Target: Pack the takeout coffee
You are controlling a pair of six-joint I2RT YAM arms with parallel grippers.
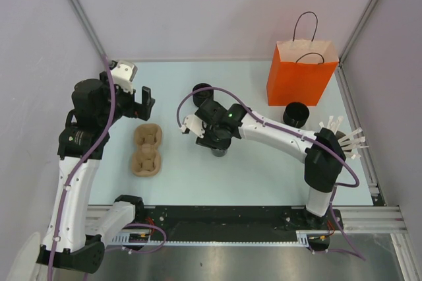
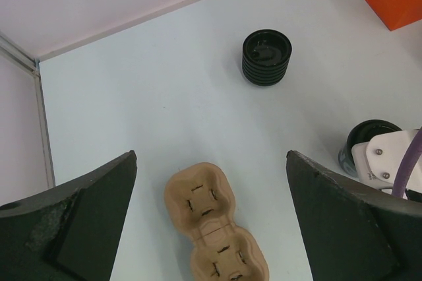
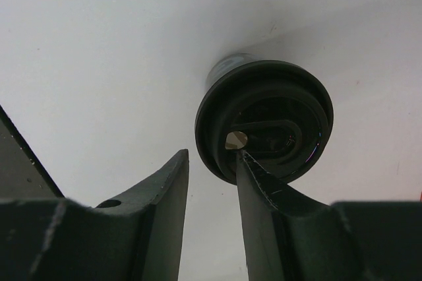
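One black lidded cup shows in the top view. The cup [image 1: 219,152] stands mid-table under my right gripper [image 1: 217,141]. A stack of black lids is behind it, and another black thing [image 1: 296,113] is by the bag. In the right wrist view the gripper [image 3: 211,152] is narrowly open. Its right fingertip [image 3: 247,165] lies over the lid [image 3: 270,96]. The lid's left rim sits between the tips, and a sliver of table shows beside the left finger. My left gripper [image 1: 140,105] is wide open and empty [image 2: 211,154], above the far end of the brown pulp tray [image 2: 211,228].
The brown tray [image 1: 148,150] lies left of centre. An orange paper bag [image 1: 300,75] stands at the back right. A tub of white sticks [image 1: 343,137] is at the right edge, beside the right arm. The far stack of black lids also shows in the left wrist view.
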